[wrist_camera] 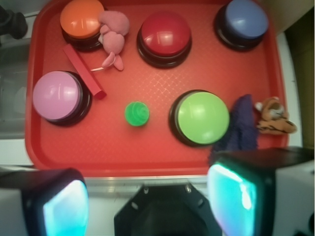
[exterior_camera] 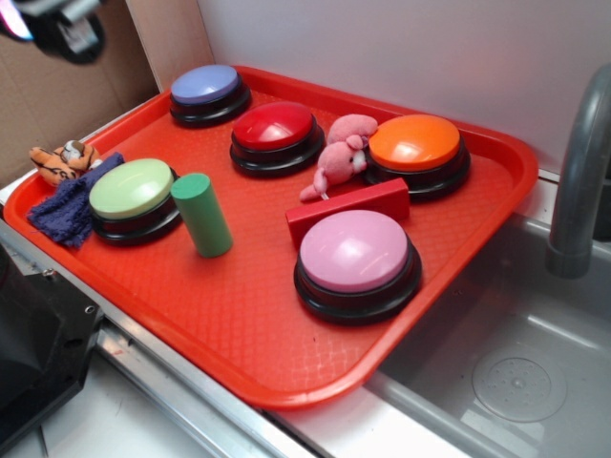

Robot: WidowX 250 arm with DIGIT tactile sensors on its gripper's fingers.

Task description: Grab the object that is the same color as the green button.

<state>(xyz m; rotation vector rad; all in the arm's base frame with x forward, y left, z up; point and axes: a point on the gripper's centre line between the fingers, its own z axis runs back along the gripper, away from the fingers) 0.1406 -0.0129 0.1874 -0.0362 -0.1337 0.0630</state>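
A small green cylinder block (exterior_camera: 202,214) stands upright on the red tray (exterior_camera: 239,324), just right of the pale-green domed button (exterior_camera: 132,189). In the wrist view I see the cylinder (wrist_camera: 137,113) from above, left of the green button (wrist_camera: 202,117). My gripper (wrist_camera: 147,201) is open and empty, high above the tray's near edge, well short of the cylinder. Its two teal pads (wrist_camera: 231,194) frame the bottom of the wrist view. In the exterior view only a blurred bit of the gripper (exterior_camera: 57,24) shows at the top left.
On the tray stand blue (exterior_camera: 206,86), red (exterior_camera: 274,127), orange (exterior_camera: 414,143) and pink (exterior_camera: 354,252) buttons, a red rectangular block (exterior_camera: 348,209) and a pink plush (exterior_camera: 339,157). A purple cloth (exterior_camera: 72,205) and a tiger toy (exterior_camera: 62,160) lie at the left edge. A sink (exterior_camera: 516,372) and faucet (exterior_camera: 582,172) are at the right.
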